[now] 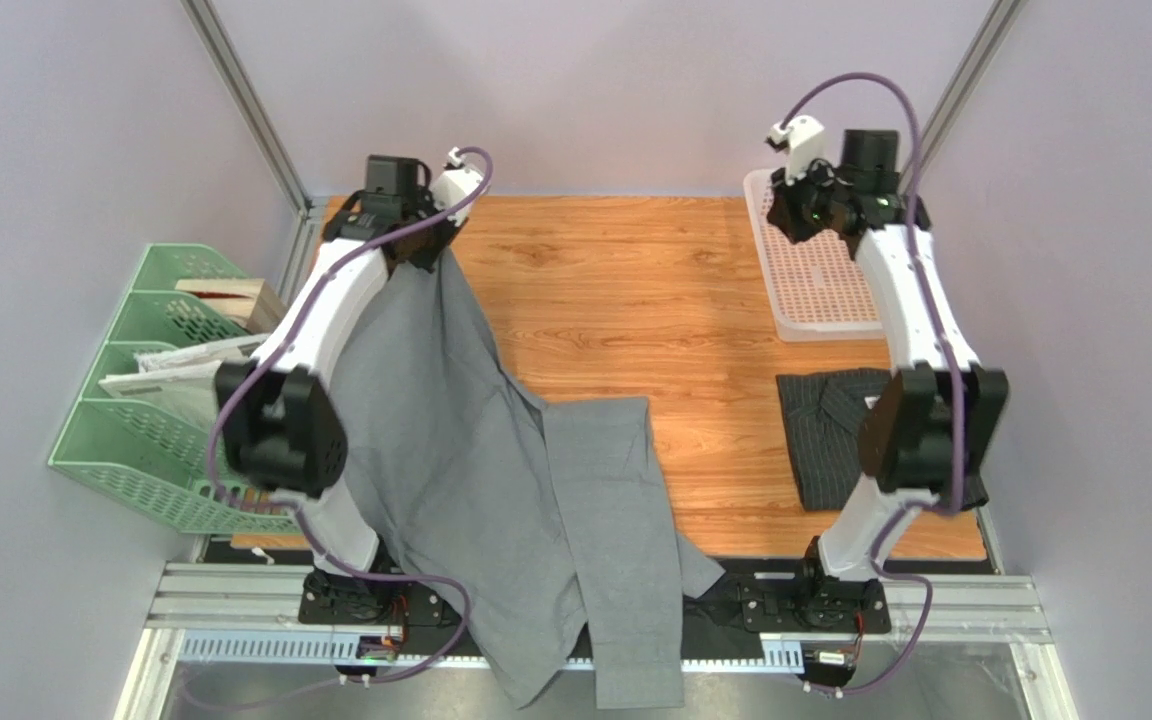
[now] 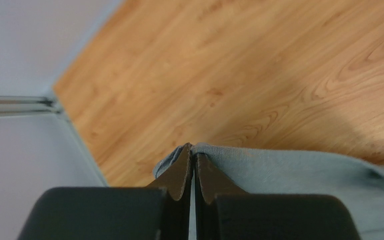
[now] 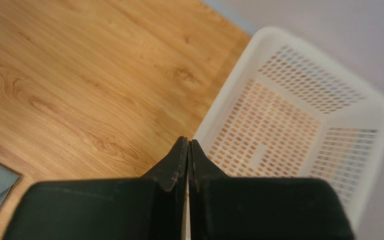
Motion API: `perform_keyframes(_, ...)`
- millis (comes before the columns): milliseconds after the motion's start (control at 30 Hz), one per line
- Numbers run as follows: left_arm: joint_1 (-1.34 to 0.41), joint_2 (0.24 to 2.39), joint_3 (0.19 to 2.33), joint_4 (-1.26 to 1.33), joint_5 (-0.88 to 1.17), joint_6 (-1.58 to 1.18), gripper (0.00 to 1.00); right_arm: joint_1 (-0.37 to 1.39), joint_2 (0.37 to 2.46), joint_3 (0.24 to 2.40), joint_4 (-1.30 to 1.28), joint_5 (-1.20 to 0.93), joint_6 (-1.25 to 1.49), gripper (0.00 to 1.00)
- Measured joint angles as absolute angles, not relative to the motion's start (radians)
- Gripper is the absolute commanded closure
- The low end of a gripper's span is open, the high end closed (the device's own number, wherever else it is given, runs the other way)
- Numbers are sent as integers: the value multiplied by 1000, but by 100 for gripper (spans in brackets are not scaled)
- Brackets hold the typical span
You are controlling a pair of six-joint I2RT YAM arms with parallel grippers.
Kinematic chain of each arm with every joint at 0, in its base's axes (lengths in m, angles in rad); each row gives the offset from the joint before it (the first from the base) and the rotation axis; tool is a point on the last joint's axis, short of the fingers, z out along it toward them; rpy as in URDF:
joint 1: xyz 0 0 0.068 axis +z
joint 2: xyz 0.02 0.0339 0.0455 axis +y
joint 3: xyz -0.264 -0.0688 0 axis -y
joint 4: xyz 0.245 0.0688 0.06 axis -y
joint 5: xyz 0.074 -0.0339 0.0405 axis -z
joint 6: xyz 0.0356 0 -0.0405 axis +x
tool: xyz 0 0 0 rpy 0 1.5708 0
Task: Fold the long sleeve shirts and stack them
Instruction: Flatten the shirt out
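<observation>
The left hand pinches the plain grey shirt aloft, draping unfolded; the right hand closed, empty.

The grey shirt is soft matt cloth; the charcoal shirt is finely pinstriped cloth. The surface is smooth, faintly glossy wood grain. The basket is white perforated plastic, the file rack green plastic mesh. The fingers look matt black.

A white mesh basket sits in the far right corner of the wooden counter; a green file rack holding papers stands beside its left edge.
</observation>
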State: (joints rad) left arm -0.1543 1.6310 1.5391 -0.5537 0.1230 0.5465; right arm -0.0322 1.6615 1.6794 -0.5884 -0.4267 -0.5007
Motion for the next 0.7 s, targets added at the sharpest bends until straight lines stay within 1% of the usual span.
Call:
perform_keyframes(33, -154, 1707, 1585, -585, 122, 542, 100, -29, 1748, 1732, -632, -427, -504, 84)
perform_keyframes(67, -154, 1800, 1650, -612, 122, 536, 100, -25, 1836, 1809, -696, -430, -511, 67)
perform_keyframes(100, -154, 1890, 1715, -635, 123, 527, 100, -22, 1904, 1882, -765, -446, -521, 56)
perform_keyframes(133, -152, 1949, 1757, -648, 126, 518, 100, -20, 1975, 1980, -863, -473, -537, 51)
perform_keyframes(167, -147, 2009, 1795, -660, 131, 506, 100, -15, 2028, 2057, -931, -498, -551, 42)
perform_keyframes(200, -142, 2045, 1814, -673, 133, 498, 100, -9, 2064, 2112, -1008, -533, -571, 39)
perform_keyframes(333, -126, 2080, 1843, -732, 132, 477, 100, 56, 2078, 2101, -1196, -641, -606, 38)
perform_keyframes(400, -120, 2078, 1880, -750, 129, 477, 100, 93, 2088, 2075, -1246, -666, -620, 37)
perform_keyframes(433, -118, 2076, 1895, -751, 129, 478, 100, 117, 2103, 2062, -1271, -677, -629, 34)
perform_keyframes(600, -119, 2065, 1909, -756, 131, 482, 100, 200, 2158, 1979, -1314, -694, -645, 29)
perform_keyframes(633, -119, 2065, 1909, -760, 132, 482, 100, 220, 2167, 1957, -1315, -691, -652, 26)
perform_keyframes(700, -119, 2065, 1909, -769, 132, 485, 100, 251, 2182, 1918, -1324, -683, -657, 25)
